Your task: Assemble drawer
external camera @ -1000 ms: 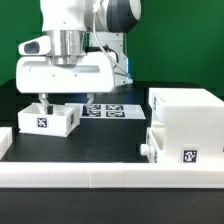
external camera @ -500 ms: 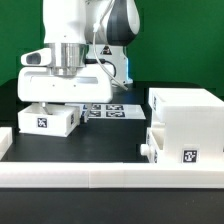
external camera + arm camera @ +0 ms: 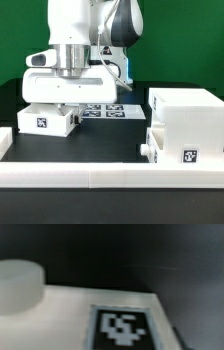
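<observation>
A small white open-top tray (image 3: 40,122) with a square tag on its front stands at the exterior view's left. My gripper (image 3: 65,103) hangs low right over it, the fingers straddling its right wall, and the hand hides the tray's top. The large white housing (image 3: 185,108) stands at the exterior view's right. A second tagged tray (image 3: 182,147) with a knob (image 3: 146,150) sits in its lower front. The wrist view shows a blurred white surface with a tag (image 3: 122,328) and a round white knob-like shape (image 3: 20,283) very close. No fingers show there.
The marker board (image 3: 105,110) lies flat on the black table behind the left tray. A long low white rail (image 3: 110,180) runs along the front, with an end piece at the far left (image 3: 5,142). A green wall stands behind.
The arm has shifted toward the exterior view's right and dropped lower over the left tray. The finger seen earlier inside the tray is now nearer its right wall.
</observation>
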Robot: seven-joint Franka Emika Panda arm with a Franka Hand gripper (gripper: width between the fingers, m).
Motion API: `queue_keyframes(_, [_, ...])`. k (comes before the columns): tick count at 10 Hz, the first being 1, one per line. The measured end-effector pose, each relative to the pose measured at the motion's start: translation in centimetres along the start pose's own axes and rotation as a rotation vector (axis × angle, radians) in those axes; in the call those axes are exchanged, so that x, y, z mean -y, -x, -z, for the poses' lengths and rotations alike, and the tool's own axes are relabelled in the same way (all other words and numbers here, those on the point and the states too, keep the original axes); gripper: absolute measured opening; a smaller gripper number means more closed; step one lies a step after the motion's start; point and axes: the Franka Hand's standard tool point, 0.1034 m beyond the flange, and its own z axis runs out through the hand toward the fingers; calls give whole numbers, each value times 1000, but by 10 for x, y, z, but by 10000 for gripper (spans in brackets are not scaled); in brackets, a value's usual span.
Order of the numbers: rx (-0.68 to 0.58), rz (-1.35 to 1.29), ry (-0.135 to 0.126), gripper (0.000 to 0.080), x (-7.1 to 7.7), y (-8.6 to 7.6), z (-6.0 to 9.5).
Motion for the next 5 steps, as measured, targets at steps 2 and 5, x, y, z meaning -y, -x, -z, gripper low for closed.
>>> queue_keyframes(2, [0,9,-2,41,4,-1,0])
queue_keyframes(5, [-11,50,-7,41,22,-8,4])
